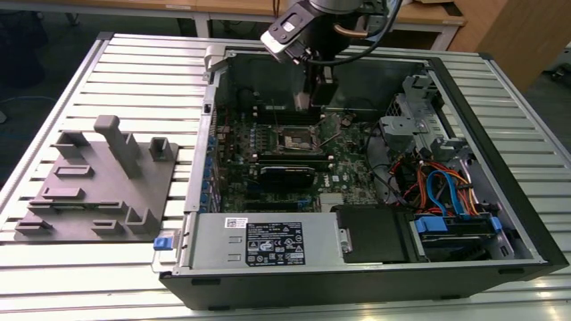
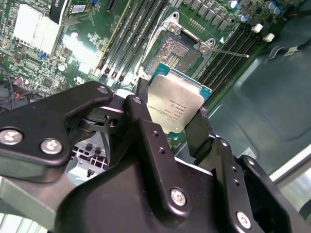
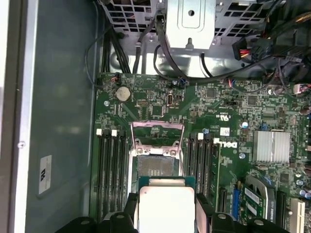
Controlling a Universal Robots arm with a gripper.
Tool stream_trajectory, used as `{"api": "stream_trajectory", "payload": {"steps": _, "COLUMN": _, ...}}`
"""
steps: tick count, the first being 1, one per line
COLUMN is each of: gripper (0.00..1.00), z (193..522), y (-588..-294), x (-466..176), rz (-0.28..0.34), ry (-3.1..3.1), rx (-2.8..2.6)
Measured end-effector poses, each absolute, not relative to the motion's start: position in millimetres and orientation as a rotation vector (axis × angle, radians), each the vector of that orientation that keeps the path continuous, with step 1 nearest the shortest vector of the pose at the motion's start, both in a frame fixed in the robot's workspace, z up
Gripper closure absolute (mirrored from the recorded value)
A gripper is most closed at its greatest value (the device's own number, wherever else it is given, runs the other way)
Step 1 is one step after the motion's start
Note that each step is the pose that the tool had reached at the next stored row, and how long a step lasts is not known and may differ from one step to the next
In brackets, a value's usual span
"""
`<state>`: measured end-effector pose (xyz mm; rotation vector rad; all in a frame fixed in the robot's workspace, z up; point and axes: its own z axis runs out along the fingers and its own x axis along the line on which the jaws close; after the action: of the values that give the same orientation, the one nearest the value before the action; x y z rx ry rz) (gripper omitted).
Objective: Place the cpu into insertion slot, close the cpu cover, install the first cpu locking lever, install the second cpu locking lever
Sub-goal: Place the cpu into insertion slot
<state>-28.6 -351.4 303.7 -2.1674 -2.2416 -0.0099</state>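
Observation:
My gripper [image 2: 172, 110] is shut on the cpu [image 2: 176, 103], a flat square chip with a silver-grey top, pinched at two opposite edges by the black fingers [image 2: 141, 104]. In both wrist views the chip hangs just short of the insertion slot [image 2: 179, 52], not touching it. The slot [image 3: 155, 167] lies open, its dark contact field bare. The cpu cover [image 3: 156, 125] stands flipped up beyond the slot, past the cpu [image 3: 166, 206] and the gripper [image 3: 166, 213]. A thin locking lever [image 2: 231, 52] sticks out beside the socket. In the exterior view the gripper [image 1: 308, 101] reaches down into the case behind the slot [image 1: 295, 139].
The open computer case [image 1: 499, 200] lies on a slatted table [image 1: 134, 67]. Memory slots [image 3: 112, 165] flank the socket on both sides. A drive cage [image 1: 410, 127] and cable bundles [image 1: 437, 180] fill the exterior view's right. A grey fixture block [image 1: 98, 180] stands at the exterior view's left.

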Motion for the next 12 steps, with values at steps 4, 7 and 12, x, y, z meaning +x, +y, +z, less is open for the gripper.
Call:
{"api": "stream_trajectory", "payload": {"steps": 4, "gripper": 0.46, "z": 296.3, "y": -351.4, "x": -28.6, "rz": -0.01, "ry": -2.242, "rx": -2.167}}
{"api": "stream_trajectory", "payload": {"steps": 7, "gripper": 0.46, "z": 290.9, "y": -351.4, "x": -28.6, "rz": -0.01, "ry": -2.242, "rx": -2.167}}
{"api": "stream_trajectory", "payload": {"steps": 12, "gripper": 0.46, "z": 288.2, "y": -351.4, "x": -28.6, "rz": -0.01, "ry": -2.241, "rx": -2.167}}
